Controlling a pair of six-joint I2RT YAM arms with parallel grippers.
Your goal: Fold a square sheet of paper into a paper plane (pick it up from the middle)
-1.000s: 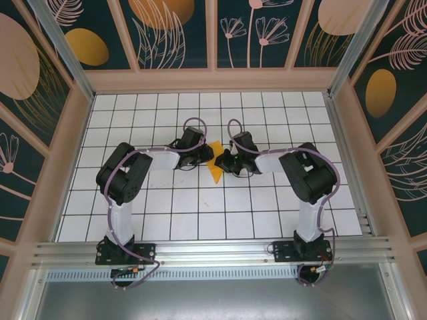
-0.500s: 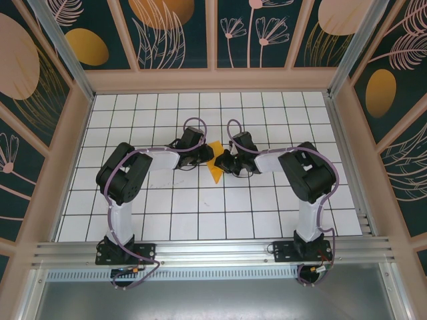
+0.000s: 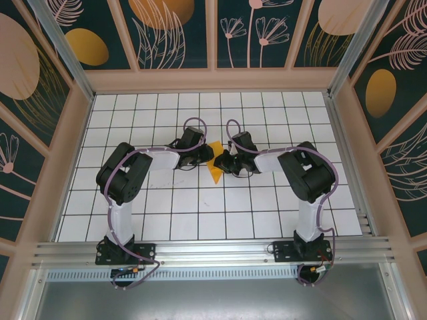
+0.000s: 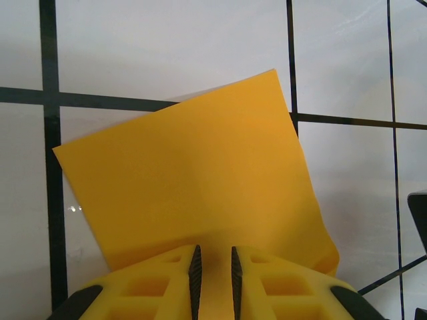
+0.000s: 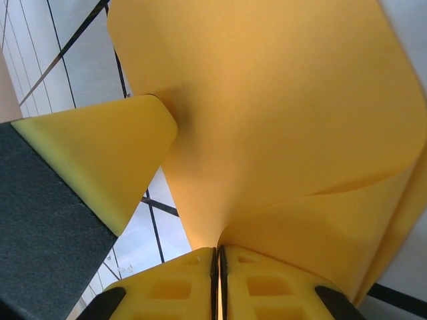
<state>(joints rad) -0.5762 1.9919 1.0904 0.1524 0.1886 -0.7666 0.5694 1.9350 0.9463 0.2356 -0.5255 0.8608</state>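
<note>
The square sheet of paper is orange-yellow and sits mid-table between my two grippers. In the left wrist view the sheet spreads out ahead, its right edge curling up off the tiles. My left gripper rests at the sheet's near edge, jaws a narrow gap apart with paper showing through the gap. My right gripper is shut on a bent-over flap of the sheet, which curves up from the jaws. A finger of the left gripper is at the main part of the sheet, clear of that flap.
The white tiled table stretches all around the paper, bounded by wooden walls at the back and sides. Both arms lie low, elbows out toward the table's sides.
</note>
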